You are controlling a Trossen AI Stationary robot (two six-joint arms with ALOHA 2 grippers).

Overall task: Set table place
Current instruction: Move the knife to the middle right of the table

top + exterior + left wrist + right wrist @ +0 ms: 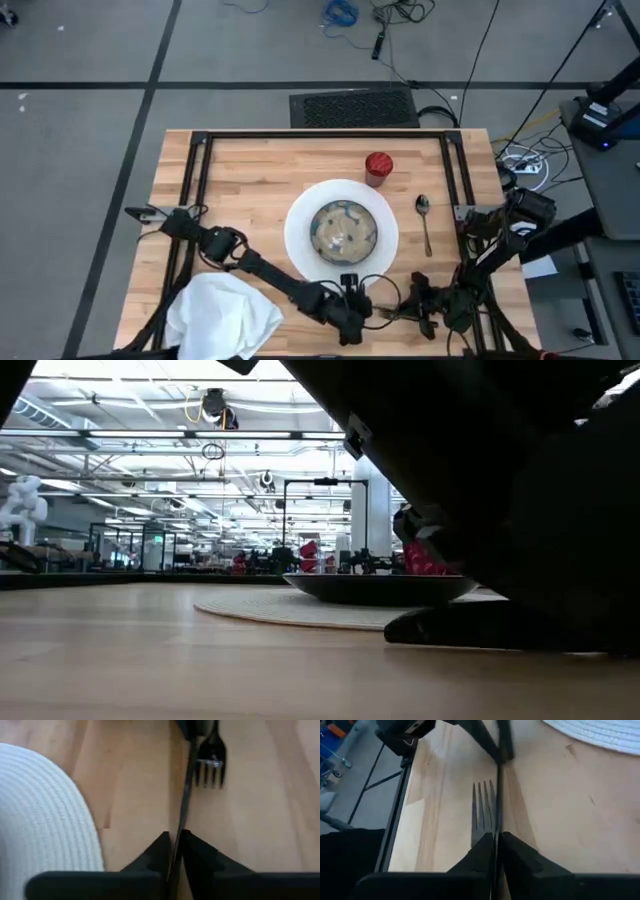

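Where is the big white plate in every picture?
High view: plate in the middle of the table.
Low view: flat pale rim, middle, left of the dark arm.
Left wrist view: ribbed white curve at the left edge.
Right wrist view: white curve in the top right corner.
Landmark: the bowl sits on it; both wrist views share the fork.

The desk [250,170] is pale wood, smooth planks with visible grain. The white plate [45,815] has a matt, finely ribbed surface. The fork [482,815] and spoon [424,220] are shiny metal; the napkin [222,315] is soft crumpled cloth.
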